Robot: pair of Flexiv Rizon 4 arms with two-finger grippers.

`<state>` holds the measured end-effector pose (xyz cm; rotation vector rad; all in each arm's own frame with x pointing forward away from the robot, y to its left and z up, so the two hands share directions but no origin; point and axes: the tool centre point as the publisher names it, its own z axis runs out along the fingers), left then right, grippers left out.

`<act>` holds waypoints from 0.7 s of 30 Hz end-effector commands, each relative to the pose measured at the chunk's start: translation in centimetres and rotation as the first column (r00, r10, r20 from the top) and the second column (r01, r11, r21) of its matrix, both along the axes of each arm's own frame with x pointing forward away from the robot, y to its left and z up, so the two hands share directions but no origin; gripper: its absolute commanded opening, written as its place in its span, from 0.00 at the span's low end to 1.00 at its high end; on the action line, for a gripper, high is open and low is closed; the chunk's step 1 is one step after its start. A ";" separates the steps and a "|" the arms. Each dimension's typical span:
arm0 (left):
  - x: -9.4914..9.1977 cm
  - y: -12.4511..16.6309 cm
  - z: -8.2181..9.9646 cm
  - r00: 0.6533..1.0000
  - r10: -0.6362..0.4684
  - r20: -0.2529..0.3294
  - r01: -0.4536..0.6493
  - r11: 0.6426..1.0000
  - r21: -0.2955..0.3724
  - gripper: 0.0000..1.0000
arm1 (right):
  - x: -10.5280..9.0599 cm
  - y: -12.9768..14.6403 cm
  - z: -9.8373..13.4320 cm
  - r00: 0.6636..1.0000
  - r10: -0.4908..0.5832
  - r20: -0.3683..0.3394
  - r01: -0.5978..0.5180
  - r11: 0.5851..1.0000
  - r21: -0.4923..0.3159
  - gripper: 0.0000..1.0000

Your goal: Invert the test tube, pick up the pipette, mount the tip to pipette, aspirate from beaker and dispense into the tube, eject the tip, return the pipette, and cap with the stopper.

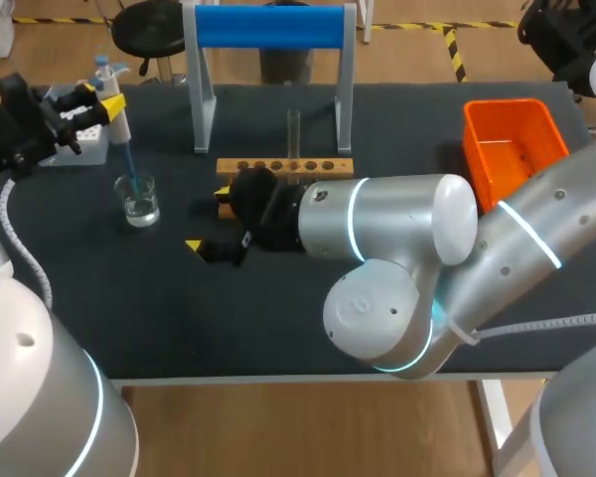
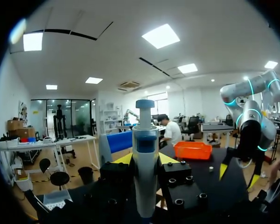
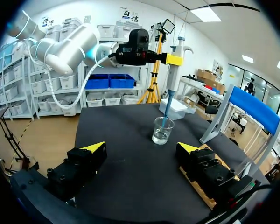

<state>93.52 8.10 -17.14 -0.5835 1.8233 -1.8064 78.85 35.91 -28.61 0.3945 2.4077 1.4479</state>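
**STEP IN HAND: ASPIRATE FROM BEAKER**

Left hand (image 1: 107, 103) clamps the pipette (image 1: 117, 124) upright, its blue tip (image 1: 128, 167) dipped in the beaker (image 1: 138, 200); aspiration appears underway. Right hand (image 3: 141, 148) sits open beside the rack (image 1: 285, 167). Next: lift clear, carry to the racked test tube (image 1: 293, 134).

A dark-topped table (image 1: 407, 129) carries a glass beaker (image 1: 138, 200) of clear liquid near its left side, a wooden rack (image 1: 286, 167) at the middle, and a white frame with a blue bar (image 1: 268, 27) behind the rack. An orange bin (image 1: 512, 144) sits at the right and a white box (image 1: 91, 147) at the back left.
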 end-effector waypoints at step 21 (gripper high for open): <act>1.0 0.3 -2.1 0.999 -0.010 -0.041 0.009 1.000 -0.021 0.00 | -0.1 0.0 0.1 1.000 -0.003 0.000 0.003 1.000 -0.005 1.00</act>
